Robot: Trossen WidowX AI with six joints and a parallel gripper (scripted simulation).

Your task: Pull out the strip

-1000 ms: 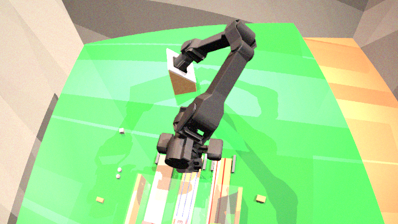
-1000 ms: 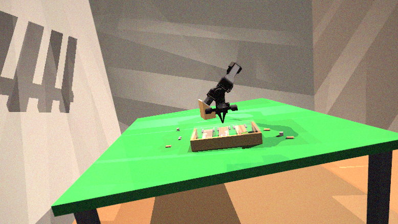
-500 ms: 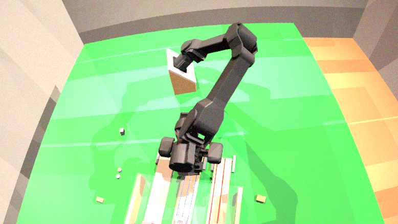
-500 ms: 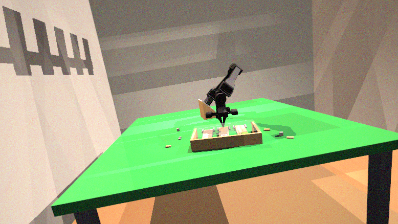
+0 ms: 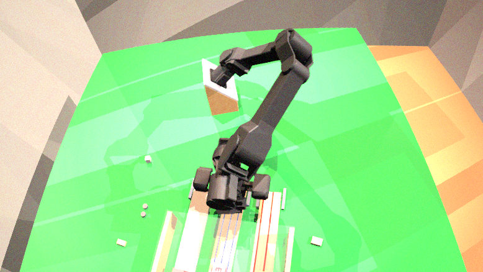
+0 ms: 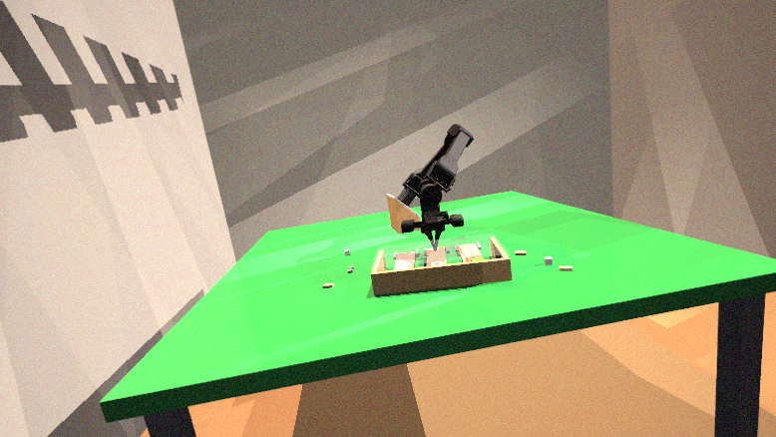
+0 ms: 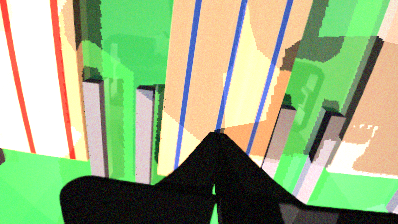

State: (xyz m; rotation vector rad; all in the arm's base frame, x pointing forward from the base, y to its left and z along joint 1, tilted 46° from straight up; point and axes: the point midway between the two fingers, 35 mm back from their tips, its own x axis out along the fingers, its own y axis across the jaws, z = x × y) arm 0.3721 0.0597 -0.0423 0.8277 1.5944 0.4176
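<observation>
From the top view, the arm folds back from its base and reaches toward 6 o'clock, the hand point(image 5: 225, 207) over the blue-lined strip point(image 5: 226, 233) on the green counter point(image 5: 354, 175). In the exterior view, the hand points straight down into the wooden tray point(image 6: 441, 277). At the wrist, the fingers are pressed together on nothing. The labelled cube cannot be made out.

From my station I see the tray point(image 6: 441, 279) sitting near the middle of the table point(image 6: 303, 325), with the strips point(image 7: 227, 85) lying side by side inside it, pegs point(image 7: 144, 130) standing between them. My gripper point(image 7: 215, 140) hangs closed over the middle strip's end. Small blocks point(image 5: 316, 240) lie scattered on either side of the tray, and a board point(image 5: 223, 97) stands behind the arm.
</observation>
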